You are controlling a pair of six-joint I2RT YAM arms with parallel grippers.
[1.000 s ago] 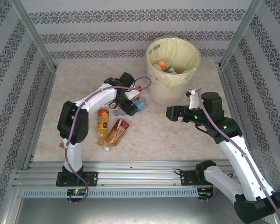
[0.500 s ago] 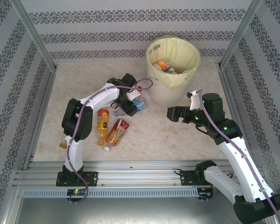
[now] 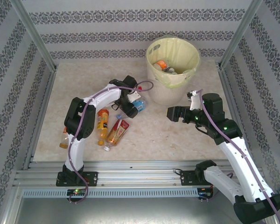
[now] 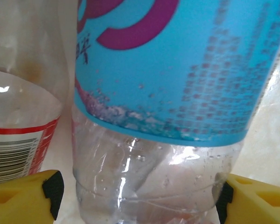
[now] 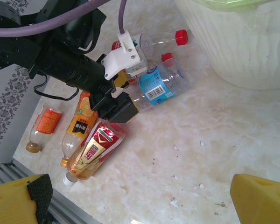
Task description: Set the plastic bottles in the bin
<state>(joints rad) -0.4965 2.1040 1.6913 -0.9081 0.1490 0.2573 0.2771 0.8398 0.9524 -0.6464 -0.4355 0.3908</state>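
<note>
One blue-labelled bottle (image 4: 177, 70) lies between the parted jaws of the left pincer (image 4: 139, 201), ungripped; the right pincer (image 5: 140, 193) gapes empty.

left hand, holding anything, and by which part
Nothing yet: left hand straddles the blue-labelled bottle at its clear part below the label, gap on one side.

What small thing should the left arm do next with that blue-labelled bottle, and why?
Probably close the left gripper on the blue-labelled bottle. Its yellow fingers sit on either side of the bottle's clear lower body, with a small gap showing at one pad, so squeezing seems the step needed before lifting it toward the bin.
</note>
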